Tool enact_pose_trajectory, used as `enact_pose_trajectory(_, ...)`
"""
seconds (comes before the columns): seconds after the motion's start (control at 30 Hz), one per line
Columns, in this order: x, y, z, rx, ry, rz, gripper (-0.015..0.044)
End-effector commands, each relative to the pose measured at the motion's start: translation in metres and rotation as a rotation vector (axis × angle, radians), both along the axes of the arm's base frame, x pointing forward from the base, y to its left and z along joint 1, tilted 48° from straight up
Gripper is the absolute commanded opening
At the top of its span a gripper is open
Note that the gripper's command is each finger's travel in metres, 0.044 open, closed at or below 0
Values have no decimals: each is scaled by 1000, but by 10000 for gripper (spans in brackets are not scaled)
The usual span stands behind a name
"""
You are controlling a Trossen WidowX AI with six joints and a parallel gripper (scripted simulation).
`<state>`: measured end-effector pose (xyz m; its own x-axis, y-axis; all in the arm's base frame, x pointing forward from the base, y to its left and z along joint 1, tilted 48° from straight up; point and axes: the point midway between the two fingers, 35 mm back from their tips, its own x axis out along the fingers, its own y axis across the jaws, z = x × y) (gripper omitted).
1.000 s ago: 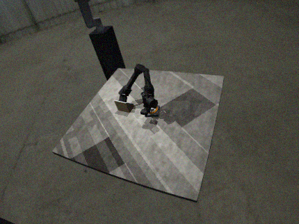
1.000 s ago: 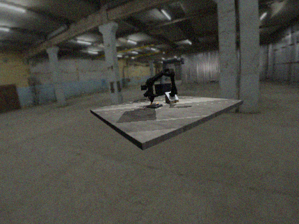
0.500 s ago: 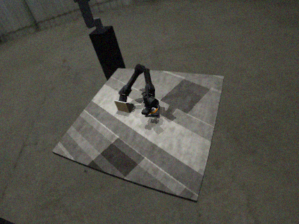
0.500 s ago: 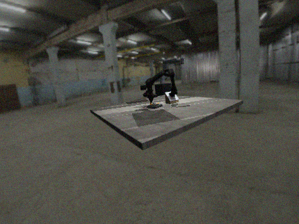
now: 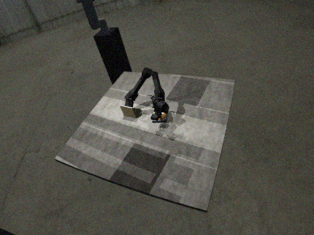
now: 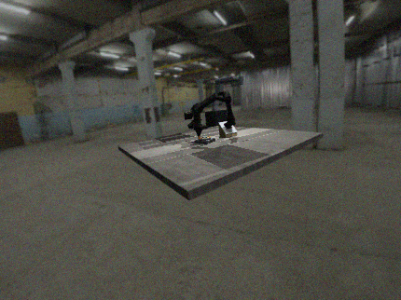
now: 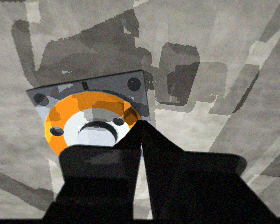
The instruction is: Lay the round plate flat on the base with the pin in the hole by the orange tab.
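The round plate (image 7: 65,111) (image 5: 163,115) is an orange ring with a pale centre, around the post (image 7: 97,136). It lies over the dark grey square base (image 7: 111,86) (image 5: 159,122) (image 6: 208,141). Two small dark holes show in the plate, at its left and at the right of the post. A darker orange piece (image 7: 131,114), perhaps the tab, is at the plate's right edge. My gripper (image 7: 141,124) is shut and empty, its tips at that edge beside this piece; whether they touch it is unclear. The pin is not made out, and the plate's tilt cannot be told. The fingers hide the plate's near side.
A pale tilted panel (image 5: 131,111) (image 6: 228,129) stands by the arm's foot. A black pedestal (image 5: 112,53) with a grey device on top stands behind the table (image 5: 197,193) (image 6: 186,186). Patchy shadows cross the table top.
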<state>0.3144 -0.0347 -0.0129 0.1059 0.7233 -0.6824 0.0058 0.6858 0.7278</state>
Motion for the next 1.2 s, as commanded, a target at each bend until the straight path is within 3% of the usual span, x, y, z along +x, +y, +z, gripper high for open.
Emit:
enact_pose_trajectory(0.0,7,4,4,5,-2,2,0)
enact_pose_trajectory(1.17,24,17,27,6,-3,2,0)
